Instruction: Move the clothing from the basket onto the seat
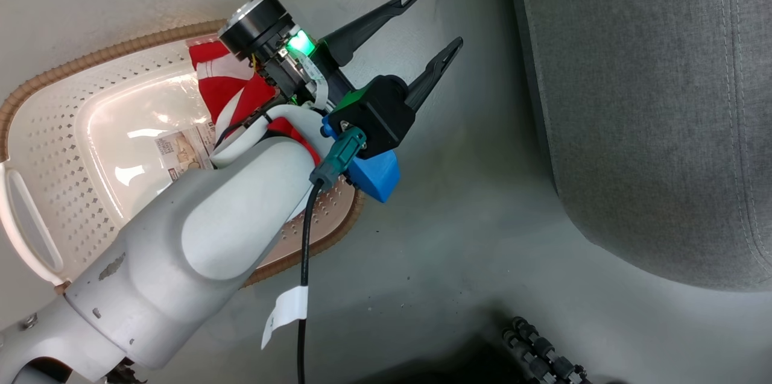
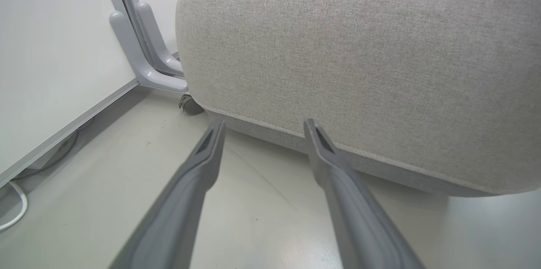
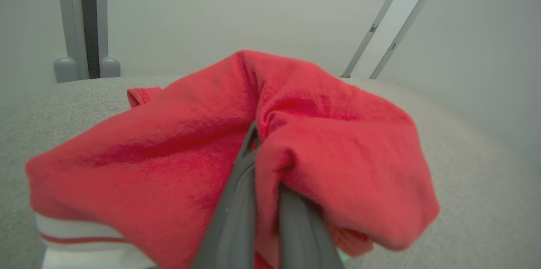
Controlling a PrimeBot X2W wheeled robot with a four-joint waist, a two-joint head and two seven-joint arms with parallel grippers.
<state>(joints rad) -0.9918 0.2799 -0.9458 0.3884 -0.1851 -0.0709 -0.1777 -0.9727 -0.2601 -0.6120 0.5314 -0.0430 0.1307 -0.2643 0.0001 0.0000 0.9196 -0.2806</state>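
Clothing [image 3: 338, 134] (one red piece) in right gripper [image 3: 265, 172] over seat [image 3: 473, 201]

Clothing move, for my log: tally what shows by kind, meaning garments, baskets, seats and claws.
1 basket
1 seat
2 red garments: first garment in the basket, second garment in the right claw
2 claws: left claw open, right claw shut
Total: 6

No text can be read. A printed paper label [image 1: 184, 155] sticks to the basket [image 1: 54, 149] floor, its print too small to make out.
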